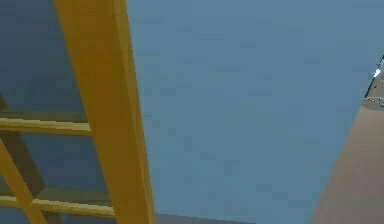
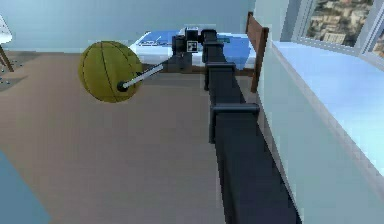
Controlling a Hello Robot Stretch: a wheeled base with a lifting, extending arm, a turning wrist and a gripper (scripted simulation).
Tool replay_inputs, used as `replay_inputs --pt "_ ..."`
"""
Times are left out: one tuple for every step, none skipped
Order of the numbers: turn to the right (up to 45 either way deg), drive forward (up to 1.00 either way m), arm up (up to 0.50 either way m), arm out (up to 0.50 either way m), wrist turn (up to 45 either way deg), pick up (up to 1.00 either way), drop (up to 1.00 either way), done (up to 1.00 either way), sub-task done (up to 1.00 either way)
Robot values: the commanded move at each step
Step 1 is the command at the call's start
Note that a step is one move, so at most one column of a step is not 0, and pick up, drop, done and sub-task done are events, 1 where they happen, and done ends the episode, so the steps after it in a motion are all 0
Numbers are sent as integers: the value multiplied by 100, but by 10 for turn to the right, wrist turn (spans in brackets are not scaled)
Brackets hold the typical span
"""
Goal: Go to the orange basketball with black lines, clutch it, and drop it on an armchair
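In the arm side view an orange-brown basketball [image 2: 108,70] with black lines hangs above the brown floor at the gripper's far end. My gripper [image 2: 135,82] holds the ball clear of the floor. The dark arm bar [image 2: 235,130] rises from the bottom edge to the white marker squares [image 2: 190,43].
A blue wall [image 1: 250,100] stands very close in the forward view, with a yellow window frame [image 1: 105,100] at its left. In the arm side view a bed with blue cover [image 2: 165,40] lies behind the arm, a pale blue wall ledge [image 2: 330,90] runs along the right below a window [image 2: 345,20], and brown floor [image 2: 100,160] spreads at left.
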Motion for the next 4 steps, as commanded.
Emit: replay_inputs --pt "0 0 0 0 -450 0 0 0 0" --pt "0 0 0 0 -180 0 0 0 0" --pt "0 0 0 -48 0 0 0 0 0" --pt "450 0 0 0 0 0 0 0 0"
